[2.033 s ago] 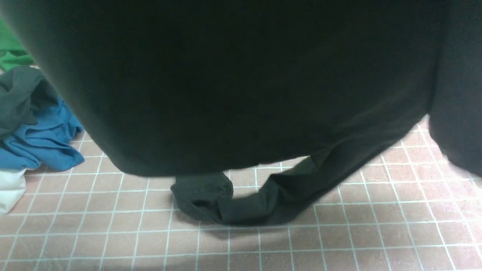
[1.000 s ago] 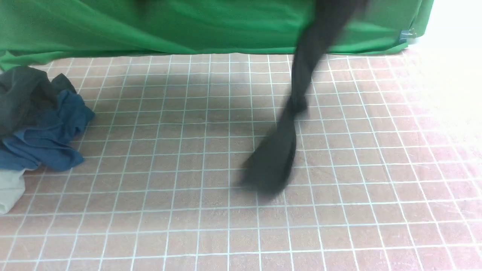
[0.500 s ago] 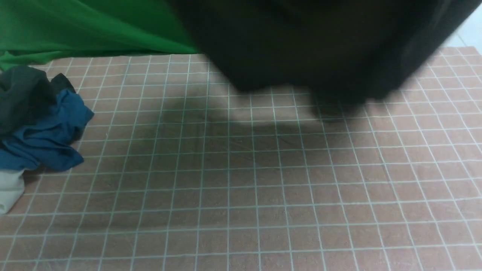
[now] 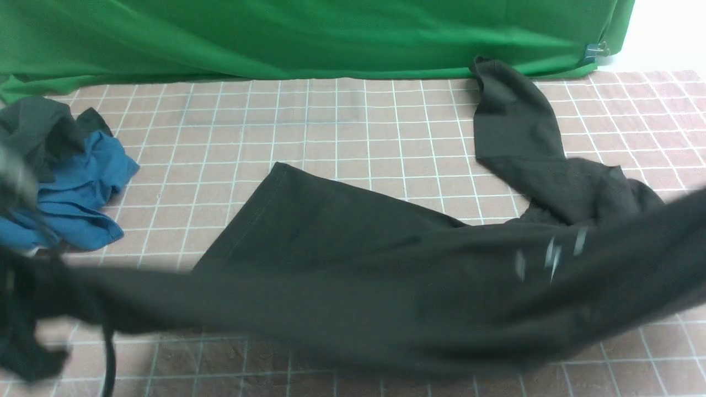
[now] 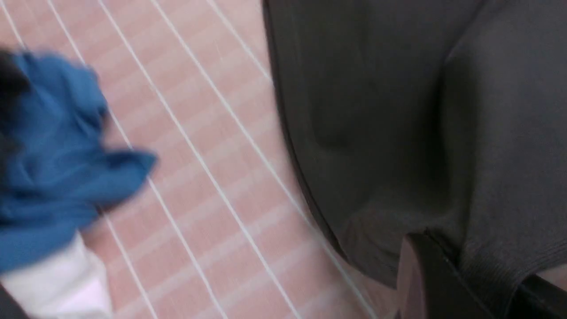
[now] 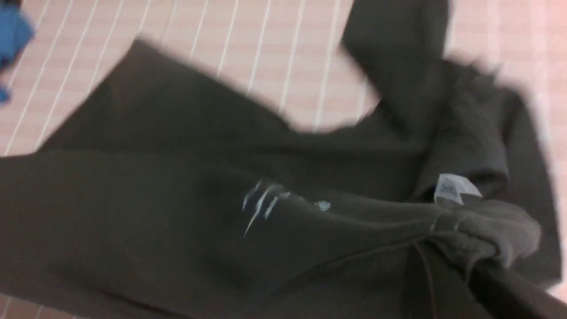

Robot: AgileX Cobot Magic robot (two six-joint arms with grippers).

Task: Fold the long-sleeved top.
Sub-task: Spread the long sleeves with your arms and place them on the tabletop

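The far part of the long-sleeved top lies on the gridded table; my grippers hold the near part up. Its stitched hem faces back left and one sleeve reaches to the back right. The near edge is a blurred band stretched from the left edge to the right edge. In the left wrist view my left gripper is shut on a ribbed edge of the top. In the right wrist view my right gripper is shut on a bunch of the top, close to the white label.
A blue garment and a dark grey-green garment are heaped at the table's left edge, close to my left arm. White cloth lies beside the blue one. A green backdrop hangs along the far edge.
The top, hanging blurred high in the front view half a second ago, is coming down, its far part now on the table and its near part still held up, its near edge still moving.
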